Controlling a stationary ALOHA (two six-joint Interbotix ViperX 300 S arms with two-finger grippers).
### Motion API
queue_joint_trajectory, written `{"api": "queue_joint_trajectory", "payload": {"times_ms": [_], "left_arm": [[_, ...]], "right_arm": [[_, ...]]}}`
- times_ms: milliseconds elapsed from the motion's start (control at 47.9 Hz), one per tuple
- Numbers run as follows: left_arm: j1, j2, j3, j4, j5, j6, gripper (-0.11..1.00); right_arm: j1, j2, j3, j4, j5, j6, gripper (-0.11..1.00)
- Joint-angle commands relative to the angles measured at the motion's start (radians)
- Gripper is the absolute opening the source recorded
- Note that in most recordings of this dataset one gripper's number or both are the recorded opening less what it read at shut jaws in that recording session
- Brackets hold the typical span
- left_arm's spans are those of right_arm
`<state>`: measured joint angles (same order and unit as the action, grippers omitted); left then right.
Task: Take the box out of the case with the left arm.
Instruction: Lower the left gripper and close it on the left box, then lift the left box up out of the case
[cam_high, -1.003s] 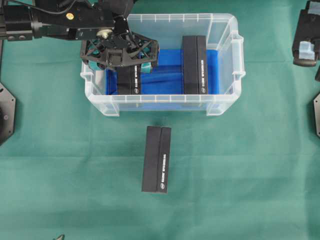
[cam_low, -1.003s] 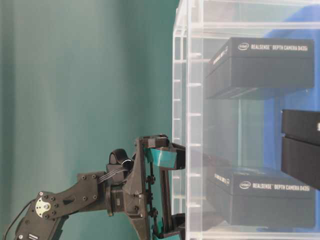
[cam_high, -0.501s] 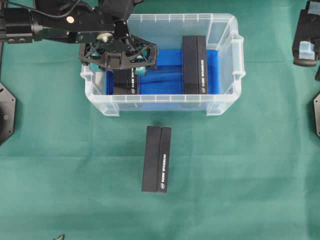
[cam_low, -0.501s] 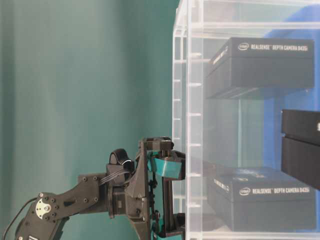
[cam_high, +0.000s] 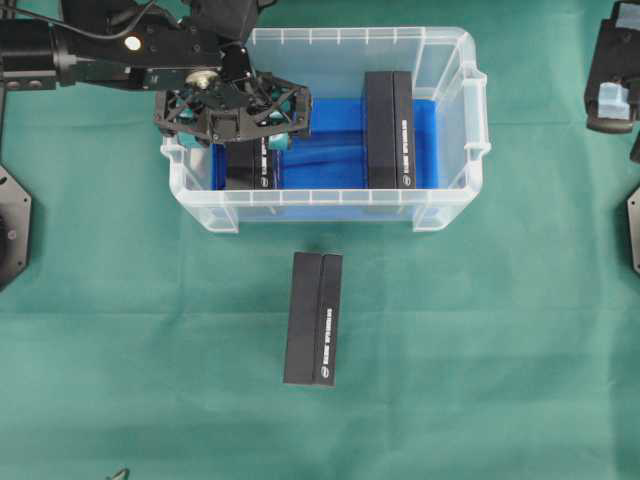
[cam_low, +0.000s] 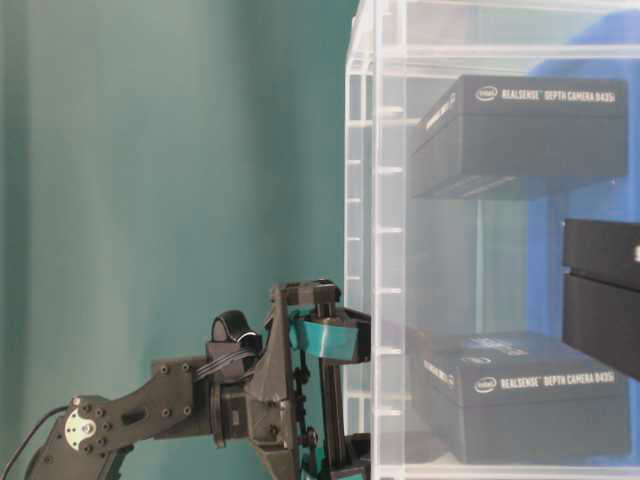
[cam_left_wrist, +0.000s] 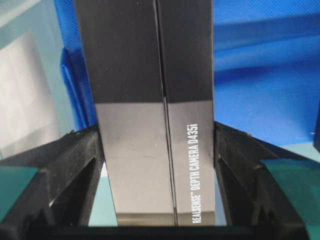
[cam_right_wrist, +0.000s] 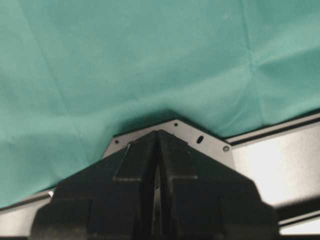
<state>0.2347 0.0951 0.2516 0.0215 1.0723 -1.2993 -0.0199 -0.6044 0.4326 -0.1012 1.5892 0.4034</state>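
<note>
While the left gripper (cam_left_wrist: 159, 210) clamps its two fingers against the long sides of the box (cam_high: 250, 165), that box lies directly beneath it at the left end of the case (cam_high: 452, 215). Its long axis runs between the case's long walls, so a straight lift should clear them.

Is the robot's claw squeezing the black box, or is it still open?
Squeezing. In the wrist view the left gripper has both fingers pressed flat against the sides of the box, which is still down inside the case.
</note>
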Motion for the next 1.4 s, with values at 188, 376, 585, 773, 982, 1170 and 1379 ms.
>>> {"api": "queue_joint_trajectory", "payload": {"times_ms": [188, 376, 585, 773, 982, 1170, 1379], "left_arm": [[-0.008, -0.066, -0.038, -0.006, 0.041, -0.002, 0.60], [-0.008, -0.087, -0.104, -0.006, 0.126, -0.002, 0.60], [-0.008, -0.127, -0.184, -0.006, 0.187, -0.003, 0.60], [-0.006, -0.155, -0.281, -0.006, 0.295, -0.003, 0.60], [-0.008, -0.160, -0.393, -0.005, 0.416, -0.003, 0.60], [-0.009, -0.156, -0.482, -0.005, 0.471, -0.003, 0.60], [-0.014, -0.146, -0.506, 0.000, 0.483, -0.005, 0.60]], "right_arm": [[0.000, -0.005, -0.009, -0.003, -0.005, -0.002, 0.01], [0.000, -0.005, -0.009, -0.005, -0.008, -0.003, 0.01], [0.000, -0.005, -0.011, -0.005, -0.020, -0.002, 0.01], [0.000, -0.005, -0.009, -0.005, -0.032, -0.003, 0.01], [0.000, -0.005, -0.009, -0.005, -0.034, 0.002, 0.01], [0.000, -0.005, -0.011, -0.005, -0.034, 0.003, 0.01], [0.000, -0.005, -0.009, -0.005, -0.034, 0.006, 0.01]]}}
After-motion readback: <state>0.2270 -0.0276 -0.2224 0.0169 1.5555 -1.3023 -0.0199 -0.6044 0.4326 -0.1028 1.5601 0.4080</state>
